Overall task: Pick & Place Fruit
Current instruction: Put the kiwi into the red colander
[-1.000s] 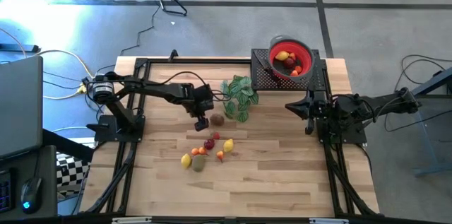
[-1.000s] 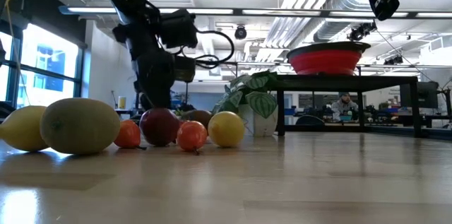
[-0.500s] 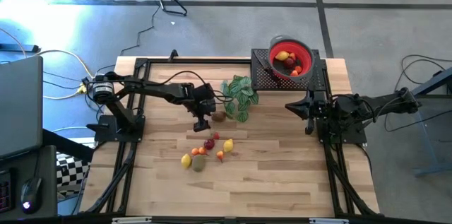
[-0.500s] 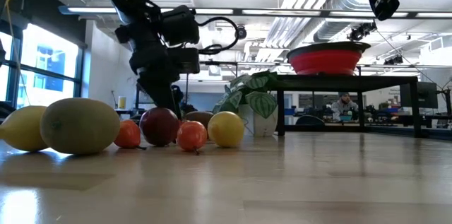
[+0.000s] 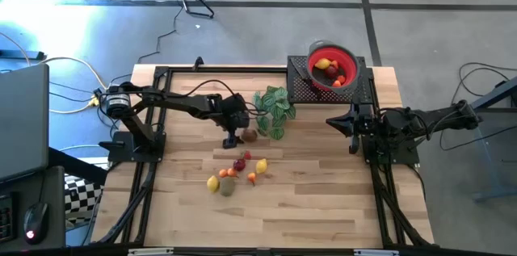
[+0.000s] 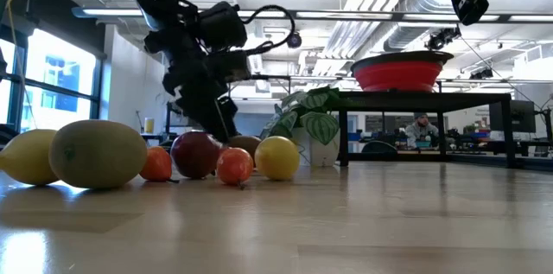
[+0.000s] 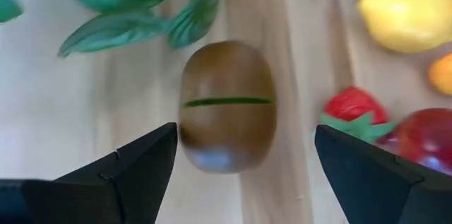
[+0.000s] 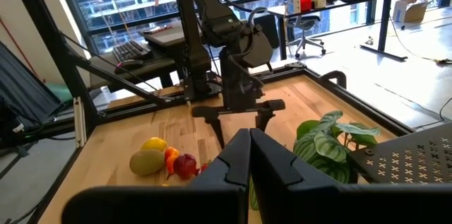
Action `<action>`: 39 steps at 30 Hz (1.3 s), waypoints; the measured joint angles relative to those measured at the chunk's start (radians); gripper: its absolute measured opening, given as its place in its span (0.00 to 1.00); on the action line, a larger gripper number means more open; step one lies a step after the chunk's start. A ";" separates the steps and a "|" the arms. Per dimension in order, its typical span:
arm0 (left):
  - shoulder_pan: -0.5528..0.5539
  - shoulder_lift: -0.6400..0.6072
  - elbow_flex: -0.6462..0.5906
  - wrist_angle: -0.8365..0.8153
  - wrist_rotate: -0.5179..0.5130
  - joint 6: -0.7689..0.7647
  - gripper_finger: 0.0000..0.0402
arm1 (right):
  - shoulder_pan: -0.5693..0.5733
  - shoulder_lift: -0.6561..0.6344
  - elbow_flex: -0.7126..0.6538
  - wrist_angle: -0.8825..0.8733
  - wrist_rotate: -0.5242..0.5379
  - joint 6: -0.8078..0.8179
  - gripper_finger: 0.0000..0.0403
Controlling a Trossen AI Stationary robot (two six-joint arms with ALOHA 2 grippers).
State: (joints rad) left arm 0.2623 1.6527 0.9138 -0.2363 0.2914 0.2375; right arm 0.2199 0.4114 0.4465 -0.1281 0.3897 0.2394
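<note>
A brown fruit with a green slit (image 7: 227,104) lies on the wooden table beside the leafy plant (image 5: 273,109). My left gripper (image 7: 246,160) hangs open just above it, slanting down, one finger on either side and neither touching. In the high view this gripper (image 5: 232,138) stands left of the brown fruit (image 5: 250,135). Toward the near edge lies a small cluster of fruit (image 5: 238,171): lemons, red and orange pieces. My right gripper (image 5: 353,127) waits shut and level above the table's right side.
The red bowl (image 5: 332,65) holds a few fruits and sits on a black perforated stand (image 5: 363,86) at the far right. A lemon (image 7: 409,15), a strawberry (image 7: 353,107) and a red fruit (image 7: 424,136) lie close to the brown fruit. Bare wood lies toward the near edge.
My left gripper has tilted from pointing nearly straight down while staying over the brown fruit, so its fingers now slant differently in the low view. It stays open. The fruit has not moved.
</note>
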 joint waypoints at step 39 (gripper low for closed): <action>0.000 0.100 -0.001 0.158 0.022 -0.115 0.80 | 0.000 0.000 0.000 -0.041 0.001 0.000 0.01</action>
State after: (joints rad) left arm 0.2619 1.7523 0.9131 -0.0780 0.3130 0.1223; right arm 0.2197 0.4118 0.4465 -0.1686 0.3908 0.2398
